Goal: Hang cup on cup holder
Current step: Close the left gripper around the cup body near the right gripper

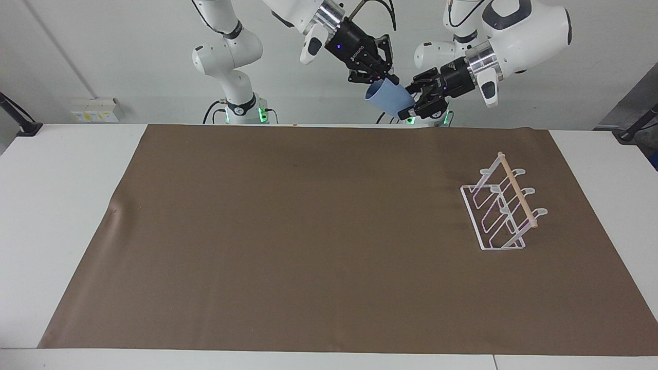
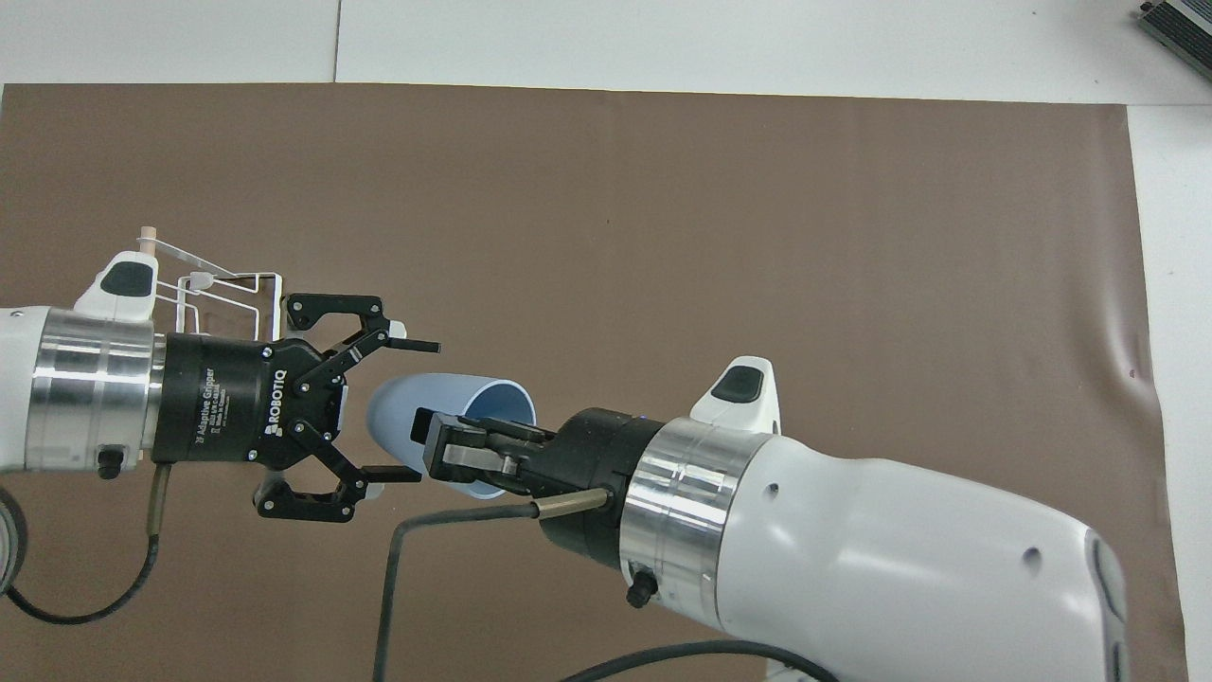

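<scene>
My right end effector (image 2: 445,455) grips the rim of the one light blue tapered plastic cup (image 1: 389,100), held up in the air over the desk's (image 1: 72,216) robot edge. Its long axis is tilted, base lower than the mouth and aimed at my left end effector (image 2: 402,409), whose fingers stand wide around that base, not yet closing. The single white wire cup holder (image 1: 503,210) sits toward the left arm's end, empty.

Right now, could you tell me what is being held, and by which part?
The right gripper holds the cup by its rim wall, one finger inside. The left gripper, jaws open, brackets its base.
</scene>
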Controlling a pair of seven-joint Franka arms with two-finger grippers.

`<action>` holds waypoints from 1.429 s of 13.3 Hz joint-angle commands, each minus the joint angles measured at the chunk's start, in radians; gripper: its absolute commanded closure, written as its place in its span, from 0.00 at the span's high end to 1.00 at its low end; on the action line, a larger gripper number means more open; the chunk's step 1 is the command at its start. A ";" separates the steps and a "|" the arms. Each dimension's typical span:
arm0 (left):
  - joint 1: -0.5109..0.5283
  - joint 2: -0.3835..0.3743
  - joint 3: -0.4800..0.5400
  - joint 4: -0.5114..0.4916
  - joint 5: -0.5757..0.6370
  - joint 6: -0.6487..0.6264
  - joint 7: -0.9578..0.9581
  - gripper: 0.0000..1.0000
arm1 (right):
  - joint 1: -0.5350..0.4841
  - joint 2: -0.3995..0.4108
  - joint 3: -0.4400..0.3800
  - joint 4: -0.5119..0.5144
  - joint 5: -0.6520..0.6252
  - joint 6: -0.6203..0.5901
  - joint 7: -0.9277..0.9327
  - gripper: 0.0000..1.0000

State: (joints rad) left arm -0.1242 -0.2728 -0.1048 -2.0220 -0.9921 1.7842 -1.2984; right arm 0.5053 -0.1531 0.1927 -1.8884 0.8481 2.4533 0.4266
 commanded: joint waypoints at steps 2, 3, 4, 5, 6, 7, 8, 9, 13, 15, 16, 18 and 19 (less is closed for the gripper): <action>-0.006 -0.046 0.010 -0.052 0.006 0.000 0.004 1.00 | -0.002 -0.006 0.005 -0.004 0.029 0.004 0.017 0.00; -0.006 -0.046 0.010 -0.052 0.006 -0.002 0.002 0.85 | -0.001 -0.008 0.005 -0.004 0.029 0.004 0.017 0.00; -0.006 -0.046 0.010 -0.052 0.006 -0.005 0.004 0.36 | -0.001 -0.008 0.005 -0.004 0.029 0.004 0.017 0.00; -0.008 -0.045 0.010 -0.052 0.009 -0.006 0.013 0.00 | -0.002 -0.008 0.005 -0.004 0.029 0.004 0.017 0.00; -0.011 -0.046 0.008 -0.050 0.015 -0.006 0.028 0.00 | -0.002 -0.008 0.005 -0.006 0.029 0.004 0.017 0.00; -0.009 -0.046 0.010 -0.052 0.016 -0.005 0.028 0.00 | -0.001 -0.008 0.005 -0.008 0.029 0.003 0.017 0.00; -0.008 -0.046 0.010 -0.052 0.016 -0.005 0.027 0.00 | -0.001 -0.008 0.005 -0.008 0.029 0.004 0.017 0.00; 0.000 -0.046 0.010 -0.052 0.016 -0.006 0.025 0.00 | -0.002 -0.008 0.005 -0.006 0.029 0.003 0.017 0.00; 0.009 -0.046 0.011 -0.052 0.039 -0.028 0.027 0.00 | -0.002 -0.008 0.005 -0.006 0.029 0.003 0.017 0.11; 0.011 -0.046 0.011 -0.050 0.053 -0.034 0.027 0.00 | -0.002 -0.008 0.005 -0.006 0.029 0.004 0.026 1.00; 0.011 -0.046 0.014 -0.050 0.058 -0.034 0.027 0.00 | -0.002 -0.006 0.005 -0.005 0.029 0.010 0.031 1.00; 0.029 -0.045 0.016 -0.047 0.064 -0.035 0.024 0.00 | -0.002 -0.005 0.005 -0.003 0.029 0.012 0.031 1.00; 0.034 -0.042 0.016 -0.038 0.087 -0.035 0.019 0.00 | -0.002 -0.005 0.005 -0.003 0.029 0.012 0.031 1.00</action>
State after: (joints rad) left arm -0.1141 -0.2857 -0.0924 -2.0413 -0.9346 1.7660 -1.2873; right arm 0.5055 -0.1529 0.1944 -1.8884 0.8486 2.4534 0.4441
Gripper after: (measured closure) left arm 0.273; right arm 0.502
